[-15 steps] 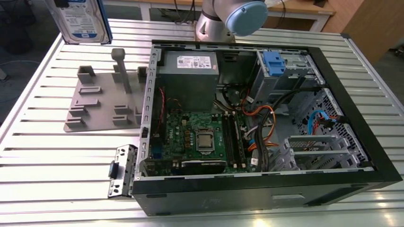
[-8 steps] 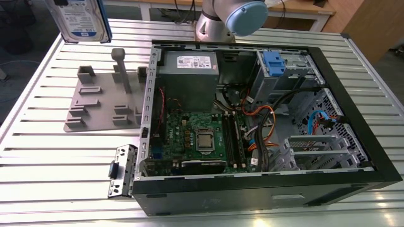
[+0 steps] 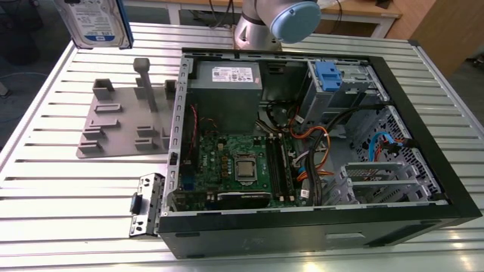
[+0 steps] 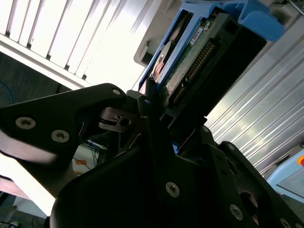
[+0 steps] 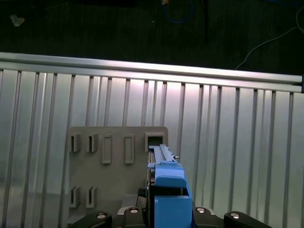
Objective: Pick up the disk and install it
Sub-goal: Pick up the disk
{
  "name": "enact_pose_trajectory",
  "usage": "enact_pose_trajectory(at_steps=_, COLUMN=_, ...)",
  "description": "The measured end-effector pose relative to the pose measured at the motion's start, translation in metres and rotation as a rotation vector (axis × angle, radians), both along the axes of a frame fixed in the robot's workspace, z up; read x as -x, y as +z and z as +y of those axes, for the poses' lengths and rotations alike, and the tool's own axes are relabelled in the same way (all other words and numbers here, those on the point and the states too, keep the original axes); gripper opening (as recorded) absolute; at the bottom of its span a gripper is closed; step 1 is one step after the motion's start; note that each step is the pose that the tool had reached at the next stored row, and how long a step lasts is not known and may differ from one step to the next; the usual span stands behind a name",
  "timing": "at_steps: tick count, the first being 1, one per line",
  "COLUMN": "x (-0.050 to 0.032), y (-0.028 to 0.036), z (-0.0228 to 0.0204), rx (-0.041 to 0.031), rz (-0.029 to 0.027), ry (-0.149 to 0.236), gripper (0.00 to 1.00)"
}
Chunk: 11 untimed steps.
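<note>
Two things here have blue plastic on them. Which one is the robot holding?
The disk, clamped in the gripper and held above the table at the exterior view's left. The other blue piece sits inside the computer case.

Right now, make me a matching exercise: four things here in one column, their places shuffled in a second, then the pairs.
1. disk
2. slotted stand
3. power supply box
4. motherboard

A. inside the case, upper part of the exterior view
B. clamped in the tool
C. on the table, at the case's exterior-view left
D. inside the case, lower in the exterior view

Pairs: 1-B, 2-C, 3-A, 4-D
</note>
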State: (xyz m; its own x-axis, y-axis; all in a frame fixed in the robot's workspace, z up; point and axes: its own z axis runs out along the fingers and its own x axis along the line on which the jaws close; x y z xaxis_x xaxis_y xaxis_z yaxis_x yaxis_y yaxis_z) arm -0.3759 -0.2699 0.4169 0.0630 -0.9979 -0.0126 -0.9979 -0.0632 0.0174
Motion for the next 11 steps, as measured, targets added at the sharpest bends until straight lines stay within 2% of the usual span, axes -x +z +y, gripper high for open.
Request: enact_pose_trajectory(at_steps=11, x=0.0, y=0.0117, z=0.0, rx=0.0, rz=0.0, ry=0.0, gripper=0.36)
